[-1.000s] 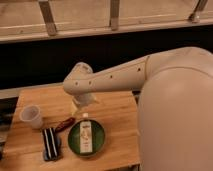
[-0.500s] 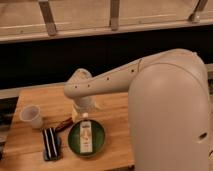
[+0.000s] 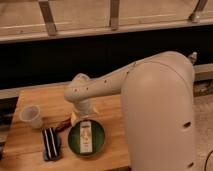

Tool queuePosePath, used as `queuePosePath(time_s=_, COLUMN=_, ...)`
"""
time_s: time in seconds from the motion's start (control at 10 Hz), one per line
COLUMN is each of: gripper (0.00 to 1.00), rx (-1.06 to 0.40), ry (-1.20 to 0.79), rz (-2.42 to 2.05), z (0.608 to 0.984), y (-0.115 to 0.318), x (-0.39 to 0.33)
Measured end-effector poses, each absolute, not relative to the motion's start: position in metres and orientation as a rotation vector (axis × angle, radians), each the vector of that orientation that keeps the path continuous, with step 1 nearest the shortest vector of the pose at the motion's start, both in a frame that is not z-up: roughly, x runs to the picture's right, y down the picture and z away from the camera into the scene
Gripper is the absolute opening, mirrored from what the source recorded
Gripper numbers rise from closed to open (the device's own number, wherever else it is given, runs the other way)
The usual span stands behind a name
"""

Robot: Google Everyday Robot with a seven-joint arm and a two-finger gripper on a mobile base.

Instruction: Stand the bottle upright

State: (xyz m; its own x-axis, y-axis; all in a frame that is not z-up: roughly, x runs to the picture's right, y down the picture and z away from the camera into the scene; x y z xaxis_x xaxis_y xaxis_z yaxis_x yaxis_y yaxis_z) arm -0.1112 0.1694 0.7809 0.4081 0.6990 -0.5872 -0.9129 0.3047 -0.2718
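The bottle (image 3: 86, 137) lies flat on the green plate (image 3: 74, 141) near the tabletop's front edge, its long axis running front-to-back, just frontward of my gripper (image 3: 82, 118), whose grip I cannot make out.

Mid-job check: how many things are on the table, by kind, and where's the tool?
Green plate: 1
Bottle: 1, lying on the plate
Translucent cup: 1
Black striped block: 1
Small reddish item: 1, kind unclear
Total: 5
The tool hangs just behind the plate's far rim.
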Motion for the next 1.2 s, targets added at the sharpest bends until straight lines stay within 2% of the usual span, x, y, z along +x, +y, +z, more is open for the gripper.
queuePosePath(time_s=0.7, gripper=0.80, rx=-0.701, ry=0.367, rz=1.114, z=0.796, y=0.185, x=-0.125)
queuePosePath(time_s=0.8, gripper=0.76, rx=-0.703, ry=0.369, rz=1.110, z=0.797, y=0.186, x=-0.126)
queuePosePath(time_s=1.2, gripper=0.37, rx=-0.695, ry=0.387, rz=1.082, z=0.798, y=0.190, x=-0.130)
